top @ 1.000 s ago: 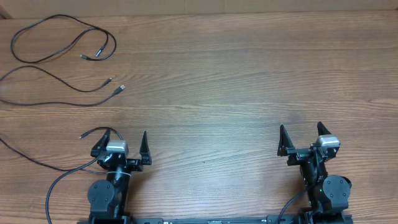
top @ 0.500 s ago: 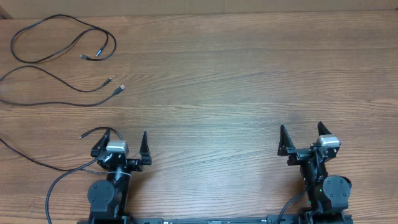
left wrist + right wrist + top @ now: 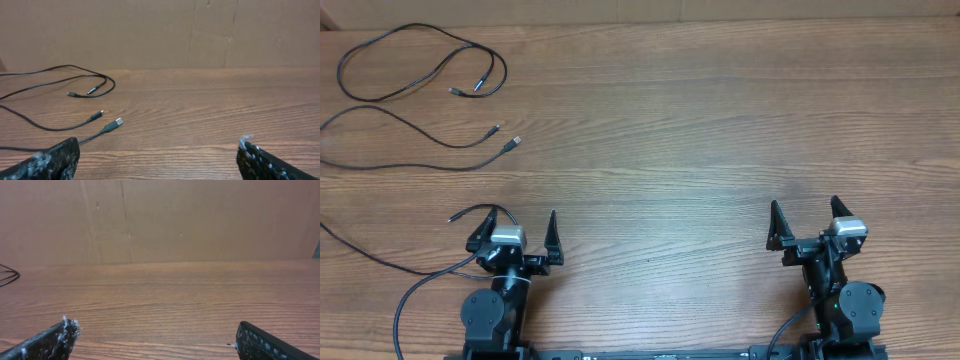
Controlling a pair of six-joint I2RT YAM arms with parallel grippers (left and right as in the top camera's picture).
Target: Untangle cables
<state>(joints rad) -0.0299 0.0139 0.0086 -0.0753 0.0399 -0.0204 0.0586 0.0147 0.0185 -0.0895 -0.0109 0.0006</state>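
Note:
Thin black cables lie at the table's far left. One looped cable (image 3: 420, 32) ends in two small plugs near each other. Below it a cable (image 3: 430, 133) ends in a small plug, and another (image 3: 470, 167) ends in a metal-tipped plug. None of them visibly cross. The left wrist view shows the loop (image 3: 75, 67) and the metal-tipped plug (image 3: 116, 122) ahead on the left. My left gripper (image 3: 520, 225) (image 3: 157, 152) is open and empty at the near edge, well short of them. My right gripper (image 3: 803, 215) (image 3: 155, 332) is open and empty at the near right.
Another thin black cord (image 3: 470, 210) curls by my left gripper and runs to the left edge; I cannot tell whether it is arm wiring. A brown cardboard wall (image 3: 150, 30) backs the wooden table (image 3: 720, 130). A cord's bend shows at the right wrist view's left edge (image 3: 7, 274).

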